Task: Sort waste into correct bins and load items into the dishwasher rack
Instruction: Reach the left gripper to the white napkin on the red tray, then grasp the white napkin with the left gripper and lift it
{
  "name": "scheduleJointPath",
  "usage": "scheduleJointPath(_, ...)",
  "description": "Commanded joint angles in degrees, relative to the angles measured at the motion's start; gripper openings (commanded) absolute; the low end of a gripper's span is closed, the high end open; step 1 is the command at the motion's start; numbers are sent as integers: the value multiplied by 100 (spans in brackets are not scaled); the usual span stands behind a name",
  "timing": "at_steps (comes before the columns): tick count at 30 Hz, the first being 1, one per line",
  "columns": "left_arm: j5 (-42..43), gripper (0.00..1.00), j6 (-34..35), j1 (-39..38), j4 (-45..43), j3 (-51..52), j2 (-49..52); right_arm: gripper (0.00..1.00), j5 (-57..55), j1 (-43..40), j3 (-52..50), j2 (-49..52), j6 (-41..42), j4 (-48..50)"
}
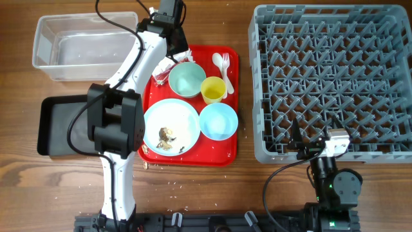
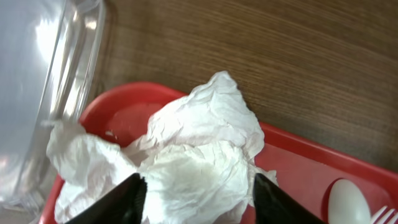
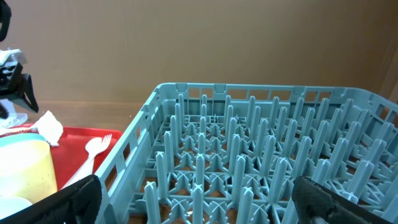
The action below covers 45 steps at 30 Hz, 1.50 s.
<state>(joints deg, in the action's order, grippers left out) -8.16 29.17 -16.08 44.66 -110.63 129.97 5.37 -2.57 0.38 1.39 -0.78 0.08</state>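
Up close, the left gripper (image 2: 202, 198) straddles the napkin (image 2: 199, 143) in the red tray's (image 2: 305, 165) corner; pinched or not, I can't tell. Overhead, the arm mostly hides it. The right gripper (image 3: 199, 193) gapes over the rack's near edge.

red tray (image 1: 219, 151), brown wooden table (image 1: 206, 26)

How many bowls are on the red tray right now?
2: mint green bowl at the far side of the red tray beside the yellow cup; light blue bowl nearer, right of the plate. None appear hidden.
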Motion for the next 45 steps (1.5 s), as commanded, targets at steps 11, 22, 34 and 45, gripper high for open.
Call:
scheduleJointPath(11, -90, 66, 1956, 37, 319, -70, 398, 100, 55, -31, -9, 2, -59, 31)
scheduleJointPath(22, -197, 40, 1930, 48, 361, -72, 431, 100, 55, -31, -9, 2, -59, 31)
scheduleJointPath(34, -197, 4, 1930, 44, 791, -72, 33, 100, 55, -31, -9, 2, -59, 31)
scheduleJointPath(45, -153, 4, 1930, 44, 1071, -72, -221, 100, 55, -31, -9, 2, -57, 31)
